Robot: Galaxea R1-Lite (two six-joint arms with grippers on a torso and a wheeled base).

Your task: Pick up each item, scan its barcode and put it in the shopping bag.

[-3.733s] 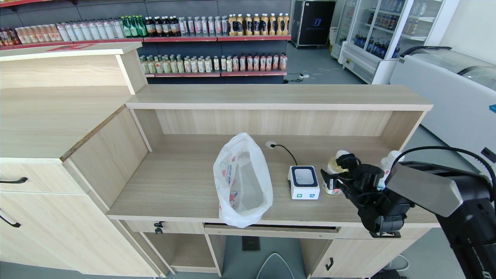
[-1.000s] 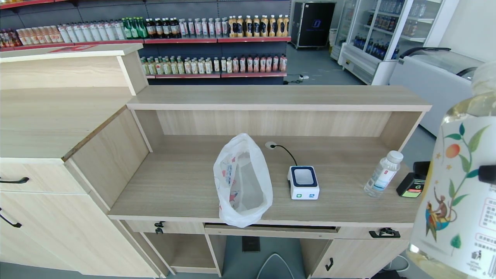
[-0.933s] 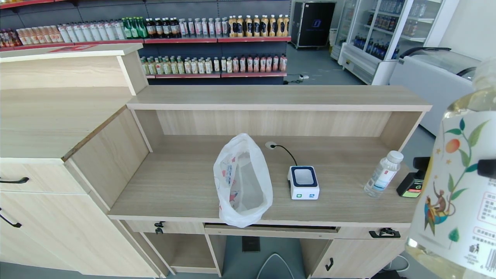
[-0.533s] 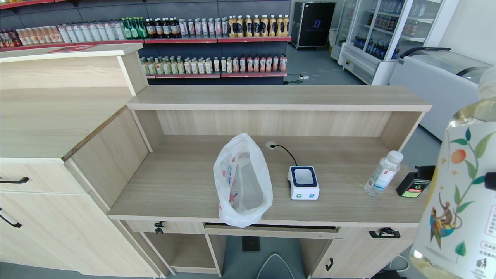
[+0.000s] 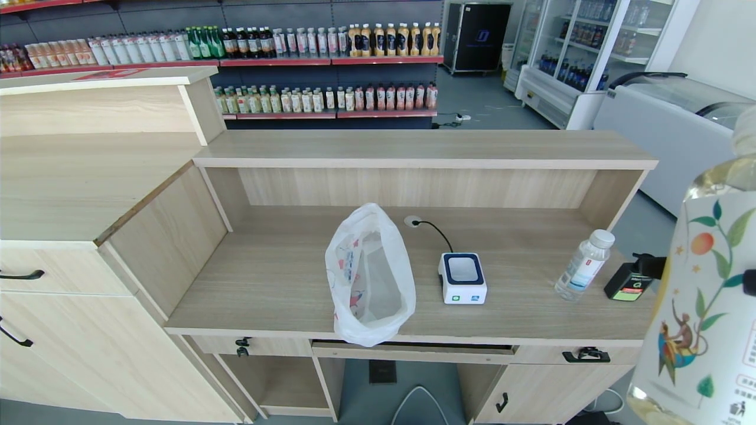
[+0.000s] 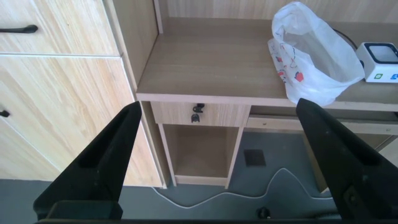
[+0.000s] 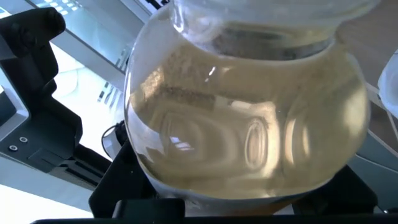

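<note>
A large bottle of pale yellow tea (image 5: 709,330) with a leaf-and-monkey label hangs upright close to the head camera at the far right. My right gripper (image 5: 700,277) is shut on the bottle (image 7: 249,118), dark fingers (image 5: 649,265) on either side. The white shopping bag (image 5: 369,277) stands open mid-counter, with the white scanner (image 5: 462,276) just to its right. A clear water bottle (image 5: 582,265) stands further right. My left gripper (image 6: 219,112) hangs open and empty low in front of the counter's left end, with the bag (image 6: 314,53) and scanner (image 6: 378,61) beyond it.
A small black item with a green label (image 5: 625,289) lies right of the water bottle. The wooden counter (image 5: 266,277) has a raised back shelf and a taller cabinet on the left. The scanner's cable (image 5: 434,230) runs to the back.
The right gripper took the tea bottle off the counter beside the scanner and lifted it up near the camera. Over the last second it drifted slightly right and down.
</note>
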